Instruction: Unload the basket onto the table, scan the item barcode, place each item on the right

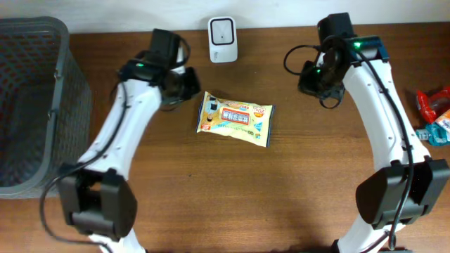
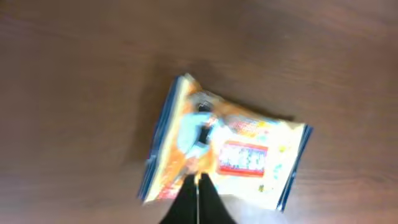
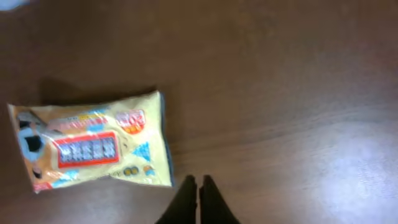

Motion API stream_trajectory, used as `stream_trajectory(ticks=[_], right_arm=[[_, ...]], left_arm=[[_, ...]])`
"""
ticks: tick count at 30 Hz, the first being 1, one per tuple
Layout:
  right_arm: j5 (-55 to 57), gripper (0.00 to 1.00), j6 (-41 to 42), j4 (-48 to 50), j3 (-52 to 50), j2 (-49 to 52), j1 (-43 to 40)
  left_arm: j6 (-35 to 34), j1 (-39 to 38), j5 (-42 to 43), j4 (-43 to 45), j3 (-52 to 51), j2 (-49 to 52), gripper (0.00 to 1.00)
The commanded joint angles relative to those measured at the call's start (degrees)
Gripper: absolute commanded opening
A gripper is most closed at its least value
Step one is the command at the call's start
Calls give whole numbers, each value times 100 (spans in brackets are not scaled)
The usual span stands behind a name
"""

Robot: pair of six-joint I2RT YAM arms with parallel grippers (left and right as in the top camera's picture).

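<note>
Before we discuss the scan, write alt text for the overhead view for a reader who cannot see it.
A yellow snack packet lies flat on a brown wooden table. The left gripper is close by its left end, the right gripper farther off; a white scanner stands at the far edge.

I am looking at a snack packet [image 1: 235, 119] lying flat on the table [image 1: 281, 190], near its middle. Behind it, at the far edge, a barcode scanner [image 1: 222, 40] is standing, slightly left of the packet's centre. A mesh basket [image 1: 35, 105] is sitting at the table's left end, well apart from the packet. More packets [image 1: 436, 116] are lying at the right edge. The left gripper [image 2: 198, 182] is hanging at the packet's far left corner, its tips overlapping the packet's edge in the left wrist view; I cannot tell whether they are touching. The right gripper [image 3: 199, 185] is hanging to the packet's right, apart from it.
</note>
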Motion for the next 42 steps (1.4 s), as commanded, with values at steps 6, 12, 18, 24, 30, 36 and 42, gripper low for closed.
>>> stream_trajectory(ticks=[6,12,18,24,30,36,42], right_arm=[[-2538,4,-341,2494,-1134,1499,612],[-1272,4,-109,2337,-1207,2247,898],[-1014,4,-516,358,354,1849,789],[-2356,4,-789,431,-356,1906,1158],[-479,4,-11,988,-1272,1906,1185],[157,4,-151,299,129,1904,1178],[-68,99,-431,-120,837,1906,1176]], left_arm=[[542,-503,-328,595,28,1838,0],[92,-254,-1904,-734,50,2039,0],[699,-142,-546,-1637,946,1040,0],[1021,-754,813,-1067,868,1860,0],[581,-83,-1213,-1440,870,2754,0],[579,101,-1246,-2037,874,1690,0],[581,199,-1246,-1641,870,1032,99]])
